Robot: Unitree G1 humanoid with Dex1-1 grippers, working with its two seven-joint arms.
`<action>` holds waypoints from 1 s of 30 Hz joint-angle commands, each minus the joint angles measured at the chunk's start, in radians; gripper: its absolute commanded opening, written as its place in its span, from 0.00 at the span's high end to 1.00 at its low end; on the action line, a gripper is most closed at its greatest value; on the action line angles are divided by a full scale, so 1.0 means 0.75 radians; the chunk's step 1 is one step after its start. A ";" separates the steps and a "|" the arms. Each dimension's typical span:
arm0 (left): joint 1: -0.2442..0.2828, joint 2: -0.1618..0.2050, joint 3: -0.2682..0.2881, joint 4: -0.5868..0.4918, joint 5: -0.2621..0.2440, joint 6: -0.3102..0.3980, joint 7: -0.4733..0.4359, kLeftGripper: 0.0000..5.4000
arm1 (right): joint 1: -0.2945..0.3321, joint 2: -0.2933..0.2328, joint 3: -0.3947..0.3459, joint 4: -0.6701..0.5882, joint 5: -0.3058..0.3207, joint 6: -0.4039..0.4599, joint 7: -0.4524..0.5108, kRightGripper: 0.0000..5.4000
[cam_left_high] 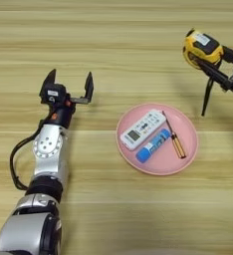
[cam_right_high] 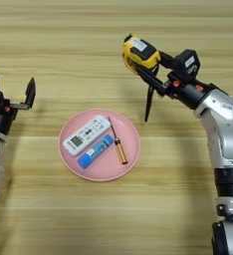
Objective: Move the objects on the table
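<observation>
Right eye view shows the right gripper (cam_right_high: 141, 62) raised above the table (cam_right_high: 188, 20), past the far right rim of the pink plate (cam_right_high: 132, 149), its two black fingers clamped on the yellow-black tape measure (cam_right_high: 138, 52). The tape measure is off the surface, and a thin black strap (cam_right_high: 149, 103) hangs down from it towards the wood just beyond the plate's far right edge.

The plate lies near the middle of the table and carries three things. The white remote (cam_right_high: 86, 135) rests on the far left part of the plate, slanting from near left to far right, its small screen towards the near end. The blue tube (cam_right_high: 95, 151) lies just beside it on the near side, slanting the same way, with its white label towards the near end; I cannot tell whether the two touch. The brown stick (cam_right_high: 116, 142) lies right of both, running from the plate's far side down towards its near right rim, its thin tip close to the remote's far end.

The left gripper (cam_left_high: 69, 85) sits well to the left of the plate, over bare wood, fingers spread wide apart and holding nothing.
</observation>
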 commanded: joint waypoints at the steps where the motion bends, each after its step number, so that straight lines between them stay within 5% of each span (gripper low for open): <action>1: -0.032 0.009 -0.003 0.022 -0.005 0.014 -0.016 0.00 | 0.020 -0.019 -0.035 0.035 -0.120 0.017 -0.191 0.54; 9: -0.033 0.011 -0.004 0.032 -0.002 0.005 -0.018 0.00 | 0.052 -0.078 0.027 0.198 -0.422 -0.077 -0.422 0.54; 19: -0.034 0.011 -0.002 0.041 -0.002 -0.002 -0.014 0.00 | 0.067 -0.090 0.095 0.356 -0.579 -0.163 -0.524 0.54; 28: -0.033 0.006 -0.002 0.041 -0.006 -0.001 -0.015 0.00 | 0.076 -0.158 0.289 0.482 -0.937 -0.307 -0.729 0.54; 30: -0.032 0.006 -0.002 0.039 -0.006 -0.002 -0.017 0.00 | 0.077 -0.153 0.313 0.494 -0.961 -0.319 -0.737 0.54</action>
